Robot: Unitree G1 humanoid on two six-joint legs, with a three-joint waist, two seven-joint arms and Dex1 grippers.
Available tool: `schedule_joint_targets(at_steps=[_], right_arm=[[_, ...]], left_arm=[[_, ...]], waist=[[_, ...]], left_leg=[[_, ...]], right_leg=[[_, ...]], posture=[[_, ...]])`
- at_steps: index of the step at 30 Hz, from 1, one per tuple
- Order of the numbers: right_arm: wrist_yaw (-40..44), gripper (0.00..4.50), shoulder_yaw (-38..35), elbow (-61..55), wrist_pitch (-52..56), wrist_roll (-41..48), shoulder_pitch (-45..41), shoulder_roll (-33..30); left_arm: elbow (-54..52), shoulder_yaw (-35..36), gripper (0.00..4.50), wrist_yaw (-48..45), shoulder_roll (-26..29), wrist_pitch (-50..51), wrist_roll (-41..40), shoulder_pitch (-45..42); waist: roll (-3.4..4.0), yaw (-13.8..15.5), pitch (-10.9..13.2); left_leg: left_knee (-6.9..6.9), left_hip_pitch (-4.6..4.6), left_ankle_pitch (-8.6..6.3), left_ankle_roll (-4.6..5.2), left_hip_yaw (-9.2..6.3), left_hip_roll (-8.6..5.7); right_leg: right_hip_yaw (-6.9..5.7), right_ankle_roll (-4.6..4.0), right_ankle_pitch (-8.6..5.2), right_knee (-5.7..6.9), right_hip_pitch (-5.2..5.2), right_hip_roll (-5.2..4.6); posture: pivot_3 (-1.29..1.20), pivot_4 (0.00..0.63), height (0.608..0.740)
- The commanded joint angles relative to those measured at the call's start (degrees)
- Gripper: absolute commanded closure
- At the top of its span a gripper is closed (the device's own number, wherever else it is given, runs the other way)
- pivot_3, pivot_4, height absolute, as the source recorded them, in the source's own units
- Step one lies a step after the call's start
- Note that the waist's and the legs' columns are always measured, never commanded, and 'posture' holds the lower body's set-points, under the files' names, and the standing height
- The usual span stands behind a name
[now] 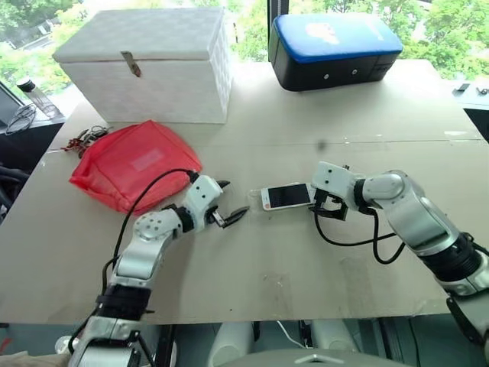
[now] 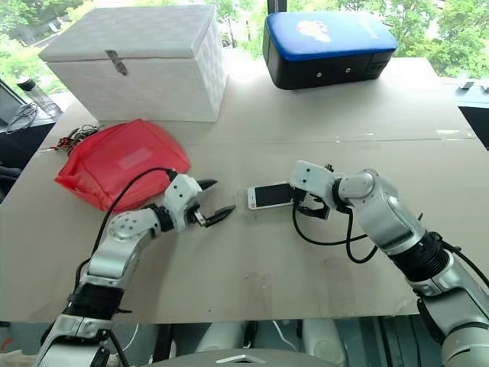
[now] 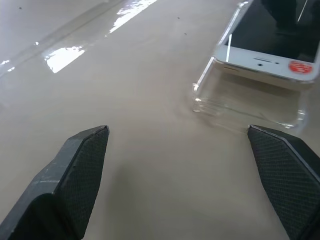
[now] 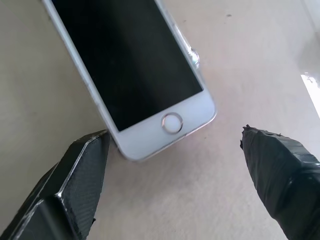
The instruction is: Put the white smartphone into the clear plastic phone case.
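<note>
On the tan table [image 1: 252, 260], mid-surface, lies the white smartphone [image 1: 286, 196], screen up, and everything gets placed from it. Its far end rests partly inside the clear plastic phone case [image 3: 235, 107]; the left wrist view shows the shell's empty end jutting past the phone's speaker edge, so the phone looks only half seated. Off that end sits the left gripper [image 1: 229, 210], jaws spread wide, holding nothing, a short gap short of the case. At the phone's home-button end is the right gripper [image 4: 175, 175], fingers also wide apart and empty, one pad [image 4: 82, 165] just beside the phone's corner, whether touching I cannot tell. Off past the left gripper lies the red pouch [image 1: 134, 164], well clear.

My read: this is a push-and-brace job. Left should steady the case's open end so the shell can't skate, right nudges the phone straight along its length. Keep it square; a skewed push could ride the rim instead of dropping in.
</note>
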Motion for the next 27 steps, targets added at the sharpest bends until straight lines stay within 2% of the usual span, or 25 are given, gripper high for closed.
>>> schedule_joint_targets(at_steps=[1,4,6,10,15,17,20,21,22,23,24,25,27], right_arm=[[-5.8,0.10,-1.8,3.5,-1.5,-2.0,0.5,2.6],[-8.4,0.10,-3.7,5.2,-2.1,-1.2,0.9,5.2],[-8.8,0.10,-5.3,4.4,-2.0,0.3,1.4,6.5],[-5.8,0.10,-7.9,-0.7,-2.3,3.5,4.5,4.6],[-4.2,0.10,-11.8,-2.6,-3.7,7.4,7.7,2.6],[-4.4,0.00,-11.8,-1.0,-5.0,7.5,7.7,2.6],[-8.8,0.00,-9.7,7.1,-10.3,2.6,4.7,2.7],[-10.6,0.00,-10.2,10.2,-12.1,2.2,3.7,3.9],[-12.2,0.00,-10.8,12.9,-13.3,2.3,2.9,5.0],[-13.2,0.00,-11.4,15.8,-15.0,2.5,2.3,6.3],[-14.5,0.00,-11.6,19.1,-17.6,2.5,1.8,7.4],[-15.1,0.00,-11.9,23.3,-20.6,3.0,1.5,9.0],[-14.5,0.00,-11.5,29.7,-26.8,3.4,1.5,10.6]], left_arm=[[1.0,1.8,0.00,-1.4,1.9,-1.3,-0.6,-0.5],[0.3,4.3,0.00,-0.1,2.5,0.7,-1.7,-0.1],[-3.3,5.9,0.00,1.0,0.9,4.8,-4.8,0.8],[-12.2,6.4,0.00,3.9,-1.4,13.6,-8.9,3.4],[-18.1,4.5,0.00,3.2,-0.4,20.3,-10.8,5.1],[-18.5,4.5,0.54,3.9,0.3,22.4,-10.6,6.0],[-18.8,5.0,1.45,5.4,0.3,22.9,-10.0,6.4],[-19.2,5.6,1.84,6.5,-0.2,23.6,-10.2,6.4],[-19.6,6.1,2.52,7.5,-0.6,24.1,-10.4,6.6],[-20.0,6.4,2.58,8.6,-1.0,24.6,-10.5,6.7],[-20.6,6.5,3.01,10.0,-1.3,25.4,-10.2,7.2],[-21.6,5.6,3.15,11.8,-1.8,26.1,-9.1,8.3],[-22.6,3.1,3.15,14.6,-3.2,27.1,-7.3,9.6]], waist=[[-0.02,-0.2,0.0],[-0.02,-0.2,0.0],[-0.02,-0.1,0.0],[-0.02,0.4,0.0],[-0.03,0.3,0.0],[-0.02,0.0,0.0],[-0.02,0.0,0.0],[-0.03,0.2,0.0],[-0.03,0.2,0.0],[-0.07,0.3,0.0],[-0.08,0.2,0.0],[-0.08,0.3,0.0],[-0.16,0.0,-0.1]], left_leg=[[-0.01,0.03,0.00,0.00,0.02,0.00],[0.02,0.06,0.02,-0.03,-0.01,0.01],[0.03,0.06,0.02,-0.03,-0.02,0.01],[0.03,-0.02,0.01,-0.02,-0.04,-0.01],[0.03,-0.08,0.02,-0.02,-0.10,-0.01],[0.03,0.01,0.02,-0.02,-0.01,0.00],[0.01,0.05,0.02,-0.02,0.03,0.03],[0.02,0.06,0.02,-0.03,0.04,0.03],[0.06,0.06,0.02,-0.03,0.06,0.02],[0.06,0.05,0.02,-0.02,0.06,0.01],[0.05,0.07,0.02,-0.03,0.03,0.02],[0.05,0.06,0.02,-0.03,0.04,0.02],[0.05,0.08,0.02,-0.03,0.04,0.02]], right_leg=[[0.01,0.00,0.00,0.02,0.00,0.01],[0.04,0.00,0.00,0.07,0.01,0.02],[0.05,0.00,0.00,0.07,0.01,0.02],[0.03,0.01,0.00,0.03,-0.01,-0.01],[-0.02,0.01,0.00,0.02,-0.01,-0.01],[0.07,0.01,0.00,0.06,0.02,0.02],[0.11,0.01,0.00,0.08,0.02,0.06],[0.11,0.01,0.00,0.08,0.01,0.06],[0.10,0.01,0.00,0.08,0.03,0.04],[0.11,0.01,0.00,0.08,0.03,0.04],[0.08,0.01,0.00,0.07,0.04,0.04],[0.08,0.01,0.00,0.07,0.03,0.04],[0.09,0.01,0.00,0.07,0.05,0.04]], posture=[[0.00,0.150,0.740],[0.00,0.150,0.740],[0.00,0.150,0.740],[0.00,0.150,0.740],[0.00,0.150,0.740],[0.00,0.150,0.740],[0.00,0.150,0.740],[0.00,0.150,0.740],[0.00,0.150,0.740],[0.00,0.150,0.740],[0.00,0.150,0.740],[0.00,0.150,0.740],[0.00,0.150,0.740]])
